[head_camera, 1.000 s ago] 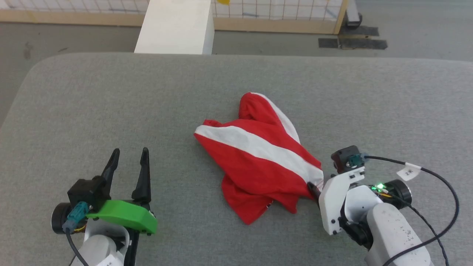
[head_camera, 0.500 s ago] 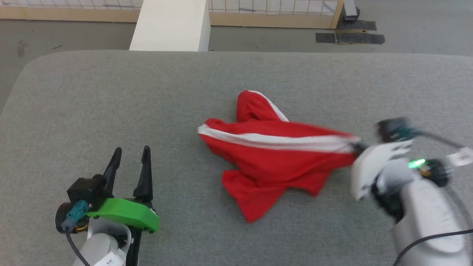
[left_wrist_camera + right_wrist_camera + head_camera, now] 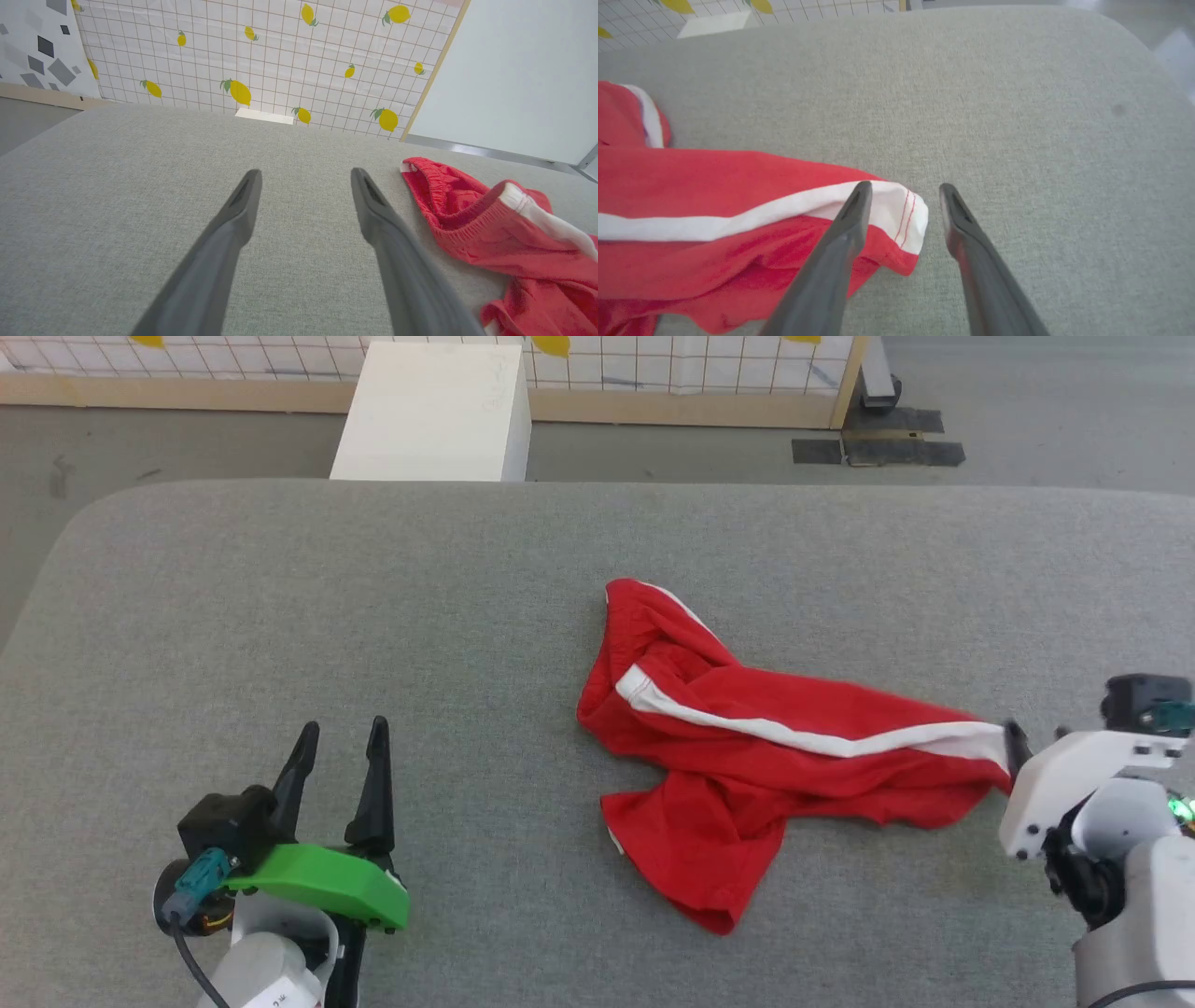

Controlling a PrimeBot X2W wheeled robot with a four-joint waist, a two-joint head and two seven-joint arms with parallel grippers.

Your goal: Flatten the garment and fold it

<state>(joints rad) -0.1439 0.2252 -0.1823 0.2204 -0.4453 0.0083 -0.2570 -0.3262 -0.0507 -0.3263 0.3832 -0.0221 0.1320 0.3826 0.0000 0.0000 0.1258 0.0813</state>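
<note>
Widest first: a concrete-grey floor (image 3: 187, 439) and, at the back, a wall panel (image 3: 261, 56) of white grid printed with yellow lemons, with a white box (image 3: 434, 411) standing before it. In front, taking most of the head view, is the grey fabric-covered table (image 3: 280, 597), its corners rounded and its weave even.

On it, right of centre, lie the red shorts (image 3: 747, 756), and they're only part-way spread. One leg runs out long toward the robot's right, its white stripe (image 3: 794, 735) drawn nearly straight. The other leg droops toward the near edge, creased and doubled on itself. The elastic waistband (image 3: 439, 186) is bunched and rolled open at the far left end. So I'd call it early flattening: one side pulled out, the rest rumpled, no fold made yet.

The left gripper (image 3: 343, 726) sits on the near left, well apart from the cloth, fingers spread wide and holding nothing. The right gripper (image 3: 905, 185) is at the stretched leg's end, fingers parted to a moderate gap. One finger lies across the white hem corner (image 3: 896, 210), the other over bare table, nothing pinched. Whether that finger presses the cloth, I can't tell.

Smallest detail: two fine red stitch lines (image 3: 908, 210) cross that hem.
</note>
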